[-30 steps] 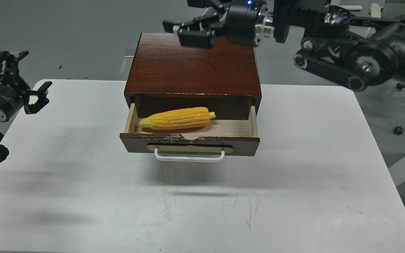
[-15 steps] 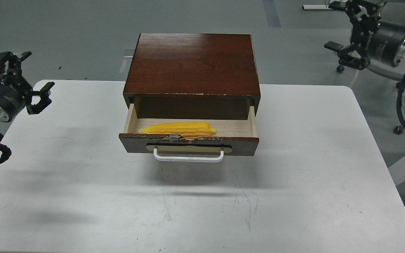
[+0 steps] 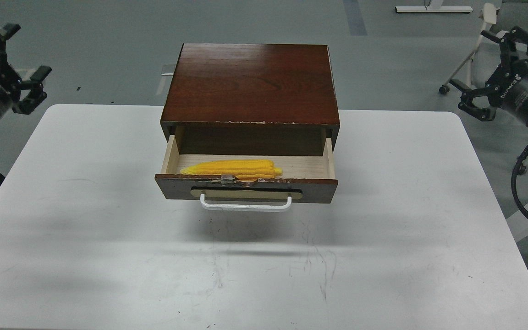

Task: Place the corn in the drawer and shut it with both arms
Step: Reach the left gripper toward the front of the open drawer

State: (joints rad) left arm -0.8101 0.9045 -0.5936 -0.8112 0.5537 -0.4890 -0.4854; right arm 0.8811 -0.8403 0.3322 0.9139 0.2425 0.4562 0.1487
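The yellow corn lies lengthwise on the pale floor of the drawer, close behind the drawer's front panel, pointed end to the left. The drawer stands pulled out of the dark brown cabinet, its white handle facing me. My left gripper hovers open and empty far to the left, beyond the table's back left corner. My right gripper hangs open and empty far to the right, off the table's back right corner. Neither gripper touches the drawer.
The cabinet sits at the back middle of the white table. A chair on castors stands on the grey floor behind my right gripper. Black cable loops down at the right edge.
The corn, earlier farther back in the drawer, now rests close behind its front panel. My right arm has swung away from above the cabinet to the far right. The left gripper has risen.
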